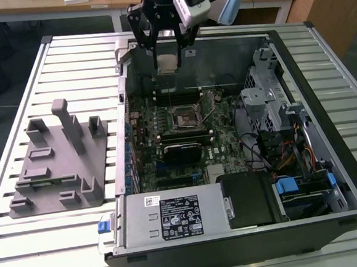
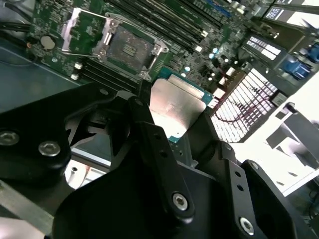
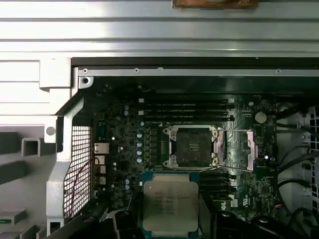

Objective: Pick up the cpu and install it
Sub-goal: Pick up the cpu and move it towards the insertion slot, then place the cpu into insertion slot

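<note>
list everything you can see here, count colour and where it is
cpu: one, silver top with green rim, held above the open case
socket: one, black with metal frame, swung open and empty, on the motherboard
motherboard: one, green, inside the case
computer case: one, black and grey, side open, on the table
power supply: one, silver with label, inside the case
holder tray: one, grey, on the table at the exterior view's left of the case
table: one, pale slatted metal
claw: one, black, shut on the cpu
</note>
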Controlling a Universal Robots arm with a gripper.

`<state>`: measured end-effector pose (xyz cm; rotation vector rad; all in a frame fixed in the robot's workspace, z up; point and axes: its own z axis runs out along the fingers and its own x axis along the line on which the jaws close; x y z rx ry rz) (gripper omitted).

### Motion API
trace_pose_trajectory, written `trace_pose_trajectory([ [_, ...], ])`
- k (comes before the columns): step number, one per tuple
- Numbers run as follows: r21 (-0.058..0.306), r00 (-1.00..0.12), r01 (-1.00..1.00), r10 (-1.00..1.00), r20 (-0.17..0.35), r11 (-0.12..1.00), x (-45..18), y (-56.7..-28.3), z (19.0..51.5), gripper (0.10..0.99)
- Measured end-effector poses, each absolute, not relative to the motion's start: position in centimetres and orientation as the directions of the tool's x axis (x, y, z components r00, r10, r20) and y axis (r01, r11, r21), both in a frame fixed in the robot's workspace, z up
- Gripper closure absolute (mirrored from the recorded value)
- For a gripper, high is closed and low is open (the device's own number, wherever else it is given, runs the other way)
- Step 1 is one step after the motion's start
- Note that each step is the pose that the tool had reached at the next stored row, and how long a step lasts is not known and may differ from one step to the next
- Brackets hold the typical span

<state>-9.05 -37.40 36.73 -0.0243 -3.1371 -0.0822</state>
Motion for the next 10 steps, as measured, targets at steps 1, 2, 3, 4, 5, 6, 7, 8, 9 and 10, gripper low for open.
trace_pose_trajectory([
  [1,0.052,-1.000,0.016,0.015,0.004,0.999,-8.8,-37.4,36.7,0.545],
  [2,0.052,-1.000,0.016,0.016,0.004,0.999,-8.5,-37.3,36.7,0.545],
  [3,0.052,-1.000,0.016,0.016,0.004,0.999,-8.3,-37.3,36.7,0.545],
  [4,0.052,-1.000,0.016,0.016,0.004,0.999,-7.1,-37.1,36.7,0.545],
  [5,0.052,-1.000,0.016,0.015,0.004,0.999,-6.4,-36.9,36.6,0.545],
  [6,0.052,-1.000,0.016,0.015,0.004,0.999,-6.2,-36.9,36.6,0.545],
  [7,0.052,-1.000,0.016,0.015,0.004,0.999,-6.0,-36.9,36.6,0.545],
  [8,0.052,-1.000,0.016,0.016,0.004,0.999,-5.9,-36.9,36.6,0.545],
  [9,0.052,-1.000,0.016,0.016,0.004,0.999,-5.8,-36.9,36.6,0.545],
  [10,0.052,-1.000,0.017,0.017,0.004,0.999,-5.8,-36.9,36.6,0.545],
])
